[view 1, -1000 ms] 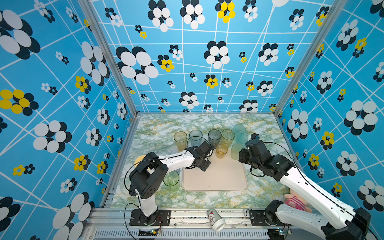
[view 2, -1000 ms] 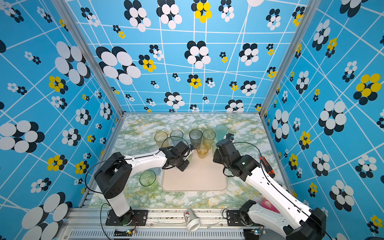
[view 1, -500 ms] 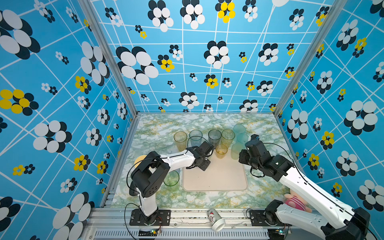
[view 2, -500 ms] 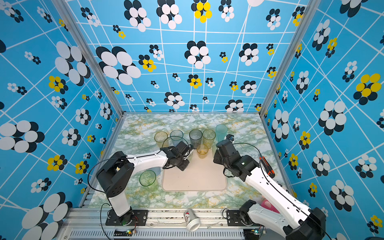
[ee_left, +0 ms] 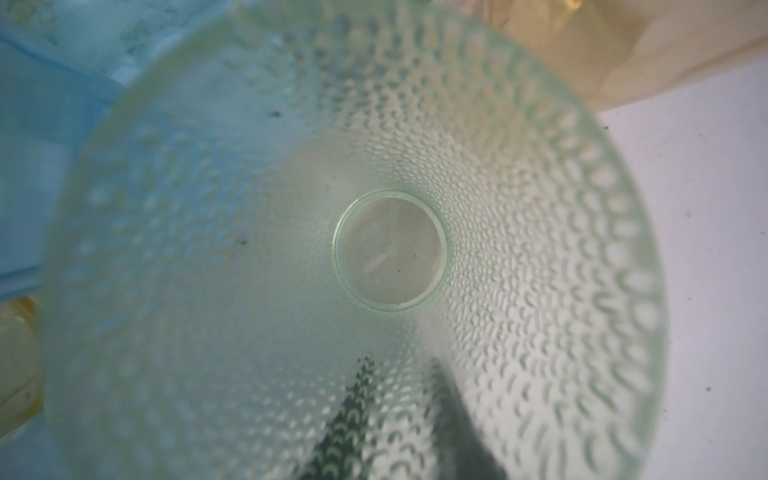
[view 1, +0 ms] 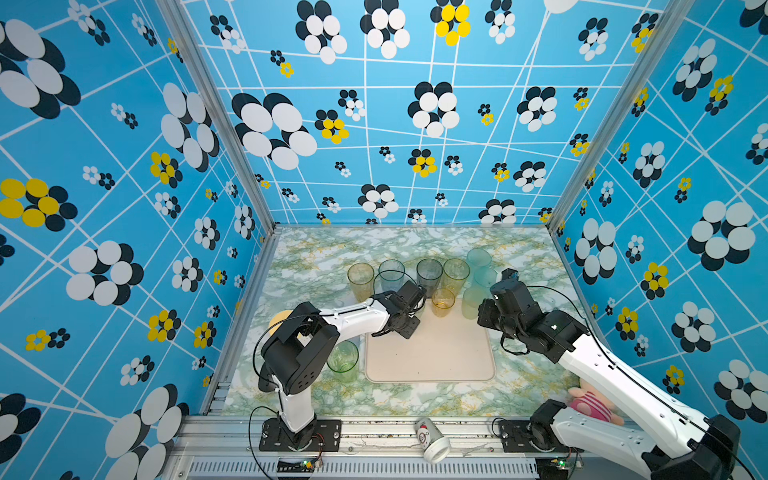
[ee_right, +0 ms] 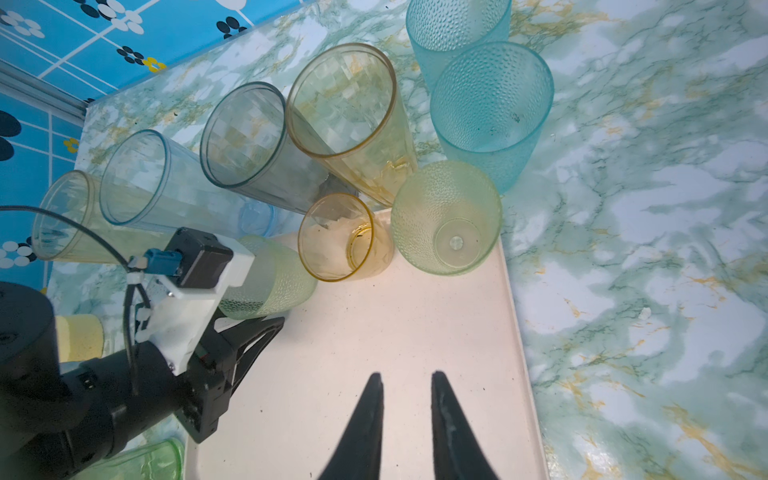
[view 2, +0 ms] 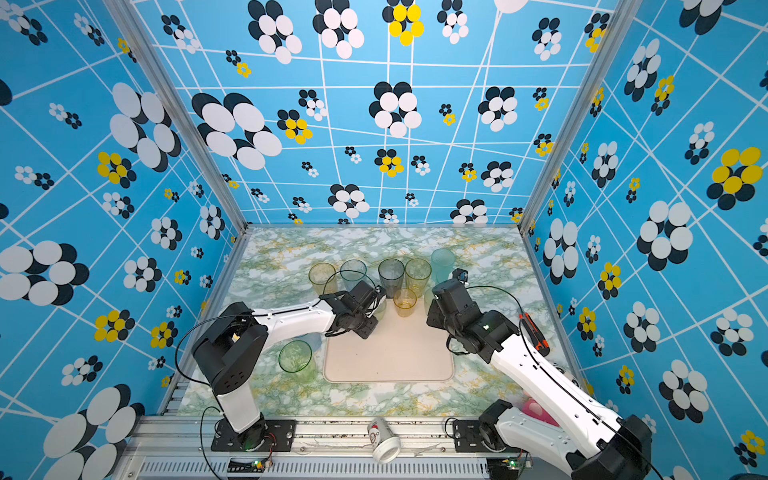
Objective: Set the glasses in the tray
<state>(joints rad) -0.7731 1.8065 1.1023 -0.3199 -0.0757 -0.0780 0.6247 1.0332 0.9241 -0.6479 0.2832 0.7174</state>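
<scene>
Blue walls (view 1: 124,166) with white lines and painted flowers are set around a table (view 1: 316,257) with a green and white marble look. The tray (view 1: 432,357), flat and pale pink, is laid in the middle of the table, near the front.

Three glasses are seen on its far edge. A pale green bumpy glass (ee_right: 274,282) is just left of the middle, a short amber glass (ee_right: 345,237) in the middle, and a yellow-green bumpy glass (ee_right: 446,218) at the right corner.

Just behind the tray, on the table, a row is stood: a tall amber glass (view 1: 360,280), a tall clear glass (view 1: 391,274), a tall grey glass (view 1: 429,276), a second tall amber glass (view 1: 456,274), a teal glass (ee_right: 490,112) and a second teal glass (ee_right: 457,25). A green glass (view 1: 343,360) is stood on the table by the tray's left side.

The left gripper (view 2: 374,307) is placed at the pale green bumpy glass, and the inside of that glass fills the left wrist view. One black finger (ee_right: 276,322) is laid along its outside wall. Whether the glass is squeezed cannot be told.

The right gripper (ee_right: 406,374) is held over the tray. Its fingers are parted a little, and nothing is held between them.

A white paper cup (view 1: 432,440) is laid on its side on the metal rail (view 1: 374,432) at the front.
</scene>
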